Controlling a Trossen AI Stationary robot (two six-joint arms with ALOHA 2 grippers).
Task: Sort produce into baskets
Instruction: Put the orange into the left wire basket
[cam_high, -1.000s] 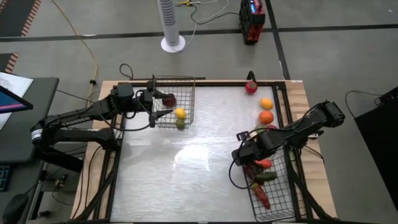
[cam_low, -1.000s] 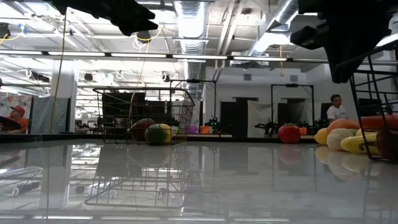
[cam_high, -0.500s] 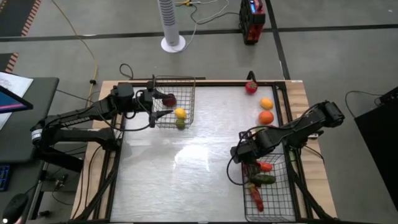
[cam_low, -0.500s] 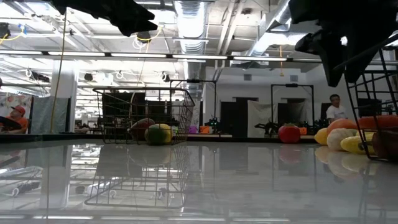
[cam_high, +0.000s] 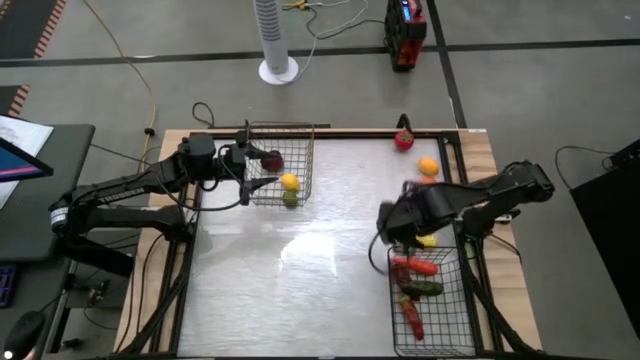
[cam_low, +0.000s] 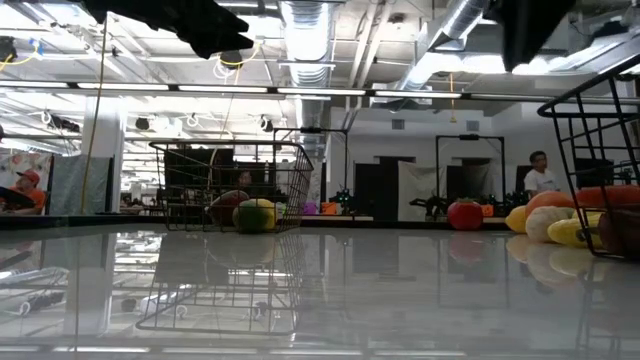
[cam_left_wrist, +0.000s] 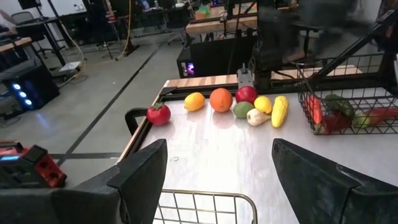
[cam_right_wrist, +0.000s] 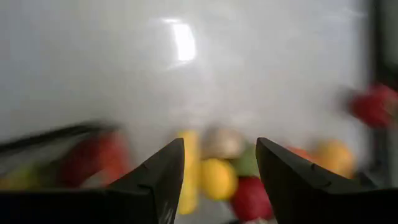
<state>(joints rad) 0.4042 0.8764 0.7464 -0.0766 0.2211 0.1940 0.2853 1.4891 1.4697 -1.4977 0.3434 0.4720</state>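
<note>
Produce lies split: a yellow piece (cam_high: 289, 182) and others in the silver basket (cam_high: 299, 130) at the tabletop's far left, long red and green pieces in the black basket (cam_high: 455, 340) at the near right corner. Right gripper (cam_right_wrist: 217, 163) hangs above loose fruit (cam_left_wrist: 221, 99), fingers parted and empty. Left gripper (cam_left_wrist: 219, 167) waits, spread wide, over the silver basket.

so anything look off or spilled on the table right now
Nothing stands out. Both baskets sit upright: the silvery basket holds round pieces, the black basket long ones, and the unsorted produce is strung along the right side from the black basket to the far edge.
</note>
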